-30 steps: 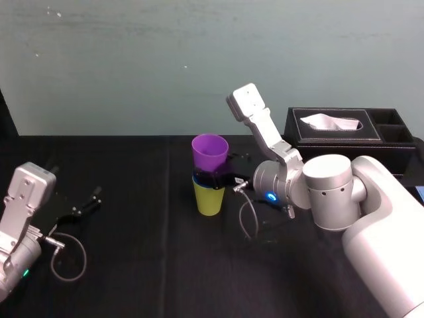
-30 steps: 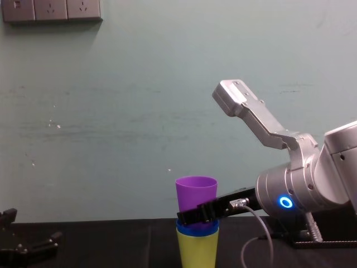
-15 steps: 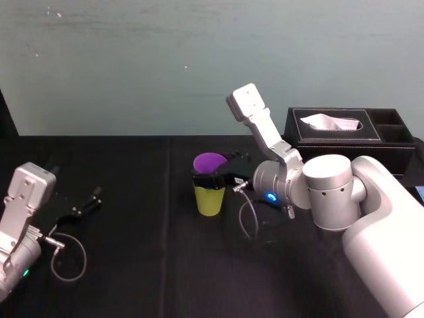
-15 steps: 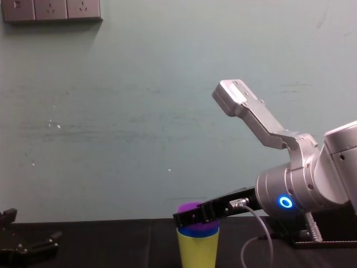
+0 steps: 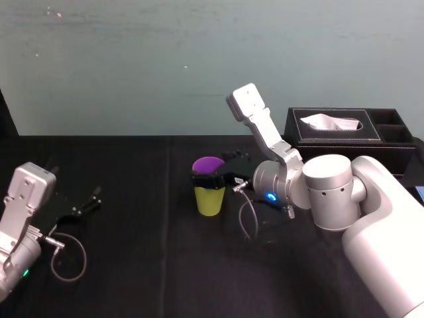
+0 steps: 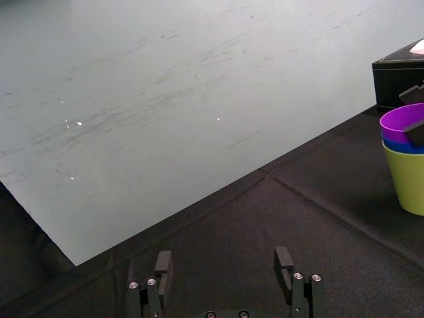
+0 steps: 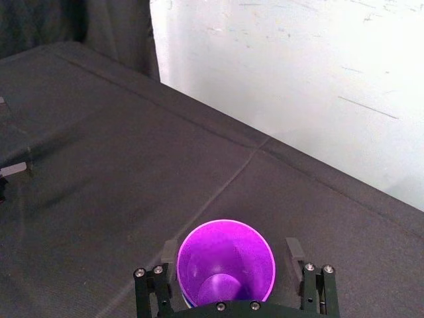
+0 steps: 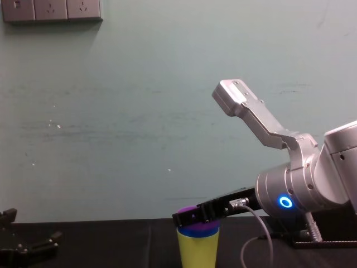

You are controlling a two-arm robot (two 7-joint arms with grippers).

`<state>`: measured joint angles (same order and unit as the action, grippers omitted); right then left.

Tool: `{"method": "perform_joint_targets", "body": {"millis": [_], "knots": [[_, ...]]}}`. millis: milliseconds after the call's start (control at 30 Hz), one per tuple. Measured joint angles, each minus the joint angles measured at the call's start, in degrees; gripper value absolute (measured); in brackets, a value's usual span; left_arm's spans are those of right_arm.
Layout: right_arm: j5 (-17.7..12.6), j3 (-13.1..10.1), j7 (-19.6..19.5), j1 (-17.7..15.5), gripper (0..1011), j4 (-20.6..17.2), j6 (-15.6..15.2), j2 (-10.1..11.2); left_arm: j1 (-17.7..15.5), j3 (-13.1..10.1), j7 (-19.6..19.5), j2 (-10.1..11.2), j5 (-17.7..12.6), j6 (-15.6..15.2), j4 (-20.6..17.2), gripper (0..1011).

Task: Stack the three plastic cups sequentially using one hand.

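The three plastic cups stand nested in the middle of the black table: the yellow-green cup (image 5: 210, 200) at the bottom, the blue cup (image 8: 198, 227) showing as a thin rim, and the purple cup (image 5: 209, 163) inside it on top. My right gripper (image 5: 213, 177), the hand, reaches in from the right at rim height. In the right wrist view the purple cup (image 7: 225, 264) sits between the fingers (image 7: 169, 254) with a gap on the right side only, so the right gripper is open and not holding the cup. My left gripper (image 6: 223, 261) rests open and empty at the table's left.
A black tissue box (image 5: 336, 128) stands at the back right, behind my right arm. A grey cable (image 5: 247, 218) loops down from the right wrist beside the cups. A pale wall (image 5: 132, 59) closes off the table's far edge.
The purple cup has dropped from above the stack down into the blue cup. My right gripper's fingers have spread and let go of it. The left arm has not moved.
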<state>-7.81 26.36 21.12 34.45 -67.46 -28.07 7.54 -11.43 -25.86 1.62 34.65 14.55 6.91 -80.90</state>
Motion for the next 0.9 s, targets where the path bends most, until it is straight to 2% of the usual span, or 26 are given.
{"method": "perform_joint_targets", "body": {"millis": [267,633,900], "knots": [[0.2,-0.8,-1.4,-1.0,1000,-1.6,1.2,0.1,0.0,0.0,0.0,0.0,0.0,0.0,0.0,1000],[0.0,-3.6,-3.9,-5.6,1000,-7.2,7.4,0.4,0.0,0.0,0.0,0.0,0.0,0.0,0.0,1000],[-0.6,-5.1,-5.4,-7.8,1000,-10.2,9.4,0.7,0.0,0.0,0.0,0.0,0.0,0.0,0.0,1000]]}}
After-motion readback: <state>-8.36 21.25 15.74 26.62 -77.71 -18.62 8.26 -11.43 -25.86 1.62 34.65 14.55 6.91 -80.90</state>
